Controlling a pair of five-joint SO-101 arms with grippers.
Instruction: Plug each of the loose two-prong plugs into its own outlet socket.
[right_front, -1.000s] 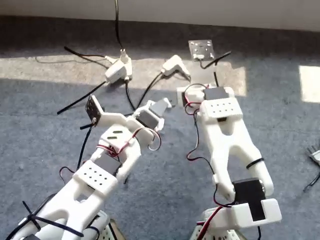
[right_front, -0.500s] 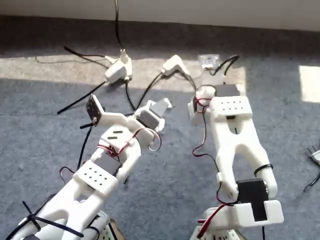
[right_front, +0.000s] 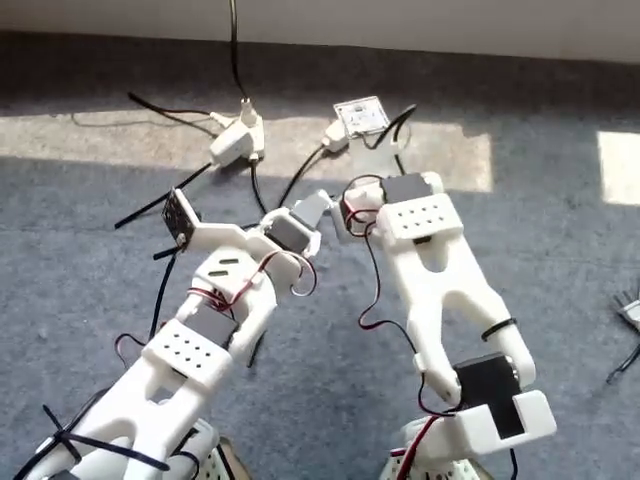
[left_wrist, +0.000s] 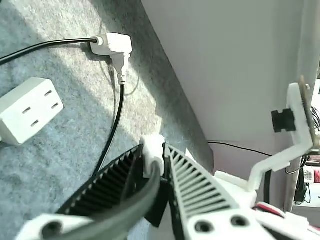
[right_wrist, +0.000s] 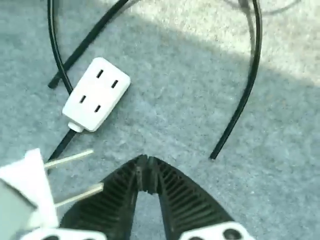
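Now left end effector (left_wrist: 154, 149) pinching plug (left_wrist: 151, 161); outlet (left_wrist: 27, 110) ahead, apart; right end effector (right_wrist: 146, 166) pressed together, empty.

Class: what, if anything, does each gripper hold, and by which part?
The left gripper clamps a white two-prong plug by its body, prongs free; the right gripper holds nothing, jaws shut.

Grey carpet (right_front: 560, 260) all over, crossed by a bright band of sunlight (right_front: 100, 140) near a pale wall (right_front: 450, 18); another sunlit patch (right_front: 620, 168) at the right edge.
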